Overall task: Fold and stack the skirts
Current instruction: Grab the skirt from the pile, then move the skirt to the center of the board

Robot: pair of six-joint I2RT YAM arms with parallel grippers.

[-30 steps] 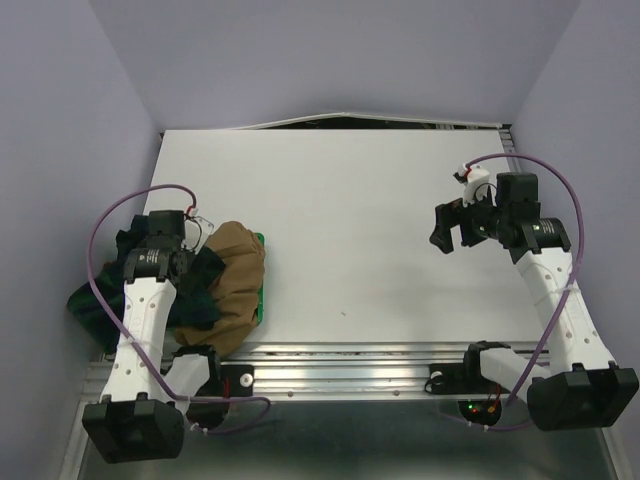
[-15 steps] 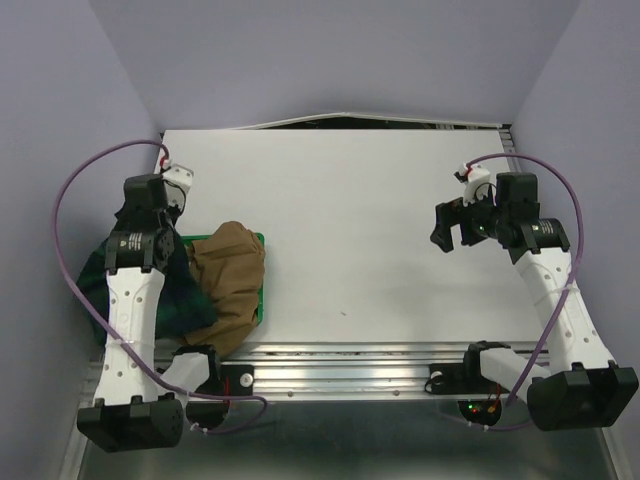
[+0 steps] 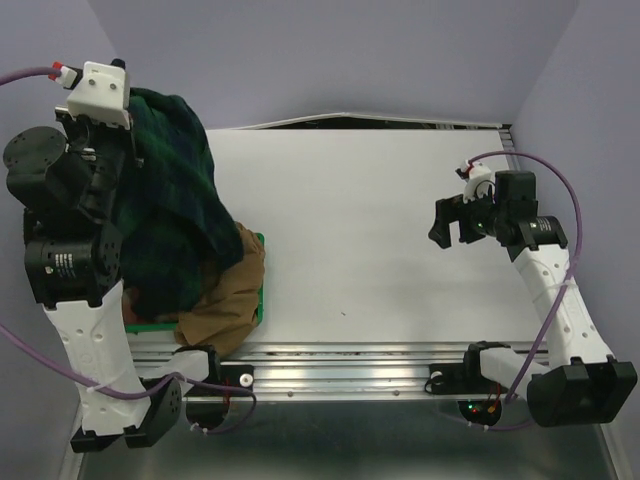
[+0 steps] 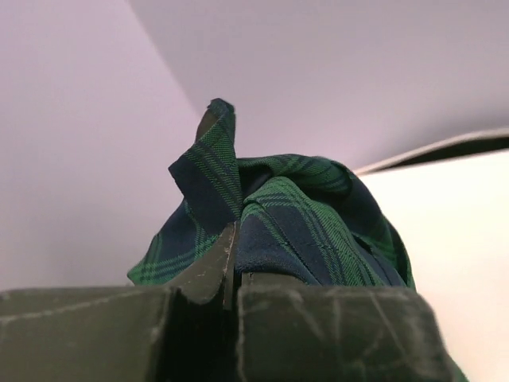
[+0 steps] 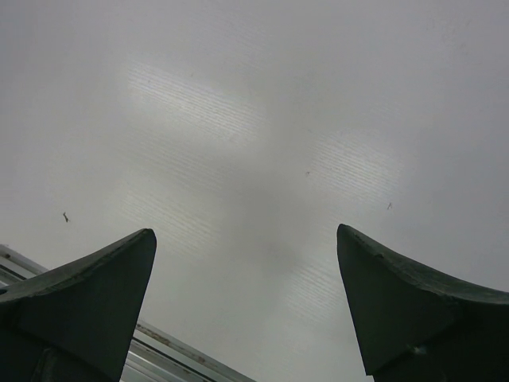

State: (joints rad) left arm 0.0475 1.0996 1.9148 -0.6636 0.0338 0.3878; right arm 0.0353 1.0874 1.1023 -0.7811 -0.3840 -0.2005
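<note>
— Sitting where, relative to the white table [image 3: 400, 220]?
— Hanging high over its left edge: the tartan skirt [image 3: 170, 200], trailing long axis downward onto the tan skirt [image 3: 235, 290], heaping there over the green tray [image 3: 263, 285].
— Gripping how?
— Pinching a bunched tartan fold in the left gripper [image 4: 233, 267], jaws clamping tight. Gaping wide and holding nothing: the right gripper [image 3: 447, 222], well off to the right.
— Calling for what next?
— Probably swinging rightward onto bare table, the left arm being nearer.
</note>
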